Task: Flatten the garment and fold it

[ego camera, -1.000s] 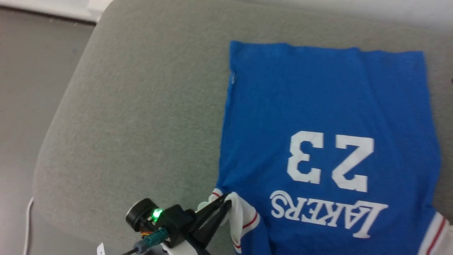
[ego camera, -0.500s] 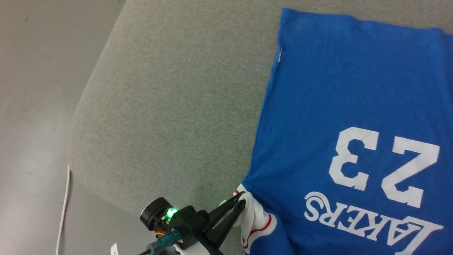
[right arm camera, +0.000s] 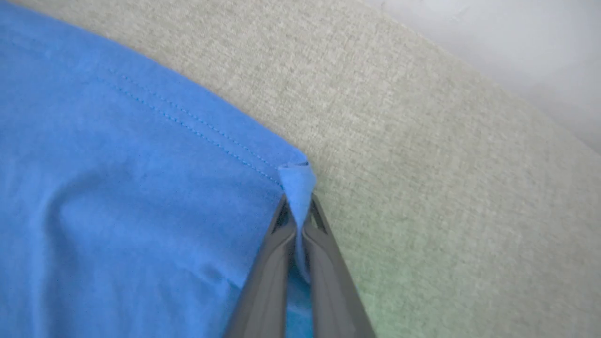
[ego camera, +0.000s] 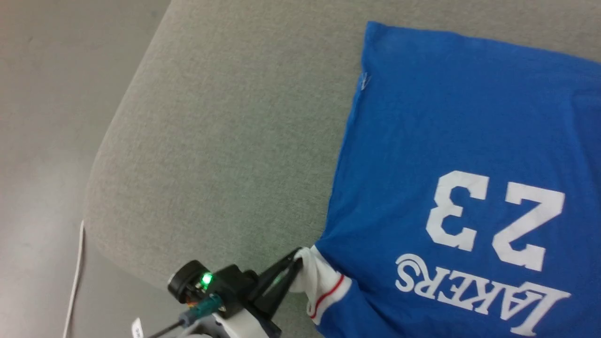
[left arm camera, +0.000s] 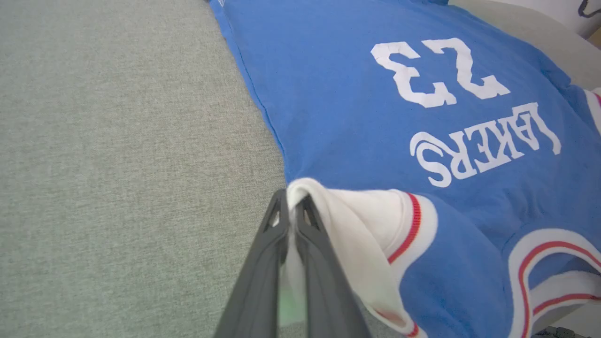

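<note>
**Both grippers clamped on garment edges: sleeve and hem corner, set up to tension it flat**

- The garment (ego camera: 460, 122) lies print-up on the grey padded surface (ego camera: 225, 141). The collar end is toward the robot and the hem is on the far side. The body panel is mostly flat already.
- The left gripper (left arm camera: 291, 199) has its fingers pressed together on a fold of the white sleeve (left arm camera: 357, 225), near the front edge of the pad. The sleeve bunches at the tips and rides up slightly off the surface.
- The right gripper (right arm camera: 296, 202) pinches a blue hem corner (right arm camera: 296, 176), with a small tuft of cloth poking past the tips. The hem stitch line runs off to that view's left.
- Which hem corner this is cannot be told from the wrist view. The left hem corner (ego camera: 371, 28) lies free in the head view, so it's probably the opposite one.

Why grip there: two outer points probably let the arms pull the cloth taut between them without disturbing the flat middle. Soft creases show beside the right grip, and the sleeve is crumpled, so the flatten step looks unfinished. No fold has been started.

Risk: both bites are small on thin jersey, so a hard pull could slip one out.
</note>
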You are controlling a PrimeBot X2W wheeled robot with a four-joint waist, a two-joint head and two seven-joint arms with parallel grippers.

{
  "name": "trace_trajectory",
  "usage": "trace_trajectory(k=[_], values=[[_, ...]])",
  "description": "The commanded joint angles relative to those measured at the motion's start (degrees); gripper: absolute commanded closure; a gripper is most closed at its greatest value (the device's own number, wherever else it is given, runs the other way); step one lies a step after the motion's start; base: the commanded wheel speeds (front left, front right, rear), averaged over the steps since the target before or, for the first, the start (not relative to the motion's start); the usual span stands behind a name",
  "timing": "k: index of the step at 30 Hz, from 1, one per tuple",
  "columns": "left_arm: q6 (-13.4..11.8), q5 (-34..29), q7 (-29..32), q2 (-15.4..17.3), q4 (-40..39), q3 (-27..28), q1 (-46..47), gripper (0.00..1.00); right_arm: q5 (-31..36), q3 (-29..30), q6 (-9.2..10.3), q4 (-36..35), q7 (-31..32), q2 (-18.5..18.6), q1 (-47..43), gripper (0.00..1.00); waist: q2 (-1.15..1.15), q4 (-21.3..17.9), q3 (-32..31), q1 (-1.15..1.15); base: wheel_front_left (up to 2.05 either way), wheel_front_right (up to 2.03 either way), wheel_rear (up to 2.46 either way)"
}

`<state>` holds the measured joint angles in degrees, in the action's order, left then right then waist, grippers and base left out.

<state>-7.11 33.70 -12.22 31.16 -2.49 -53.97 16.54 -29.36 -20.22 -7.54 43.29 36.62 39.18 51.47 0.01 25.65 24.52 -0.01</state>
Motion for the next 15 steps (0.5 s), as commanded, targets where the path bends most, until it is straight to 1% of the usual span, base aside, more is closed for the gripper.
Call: trace_trajectory(k=[1, 7, 11, 15], values=[[-0.05, 0.84, -0.57, 0.56, 0.44, 0.74, -0.26, 1.00, -0.32, -1.45, 0.05, 2.04, 0.61, -0.61, -3.95, 1.00, -0.01, -4.20, -4.16, 0.01, 0.00, 0.00, 0.00], [-0.48, 2.86, -1.12, 2.54, 2.22, 1.95, -3.08, 1.00, -2.25, -4.52, 0.05, 1.43, -2.13, -0.89, -9.51, 1.00, -0.01, -10.28, -12.07, 0.01, 0.00, 0.00, 0.00], [-1.27, 4.46, -1.51, 3.31, 2.95, 2.74, -5.79, 1.00, -5.39, -4.70, 0.05, 0.00, -3.40, 0.29, -15.54, 1.00, -0.01, -13.96, -16.46, 0.01, 0.00, 0.00, 0.00], [-2.14, 5.88, -1.94, 3.49, 3.57, 3.87, -8.08, 1.00, -8.86, -2.81, 0.05, -2.76, -4.64, 2.06, -22.82, 1.00, -0.01, -16.79, -19.79, 0.01, 0.00, 0.00, 0.00]])
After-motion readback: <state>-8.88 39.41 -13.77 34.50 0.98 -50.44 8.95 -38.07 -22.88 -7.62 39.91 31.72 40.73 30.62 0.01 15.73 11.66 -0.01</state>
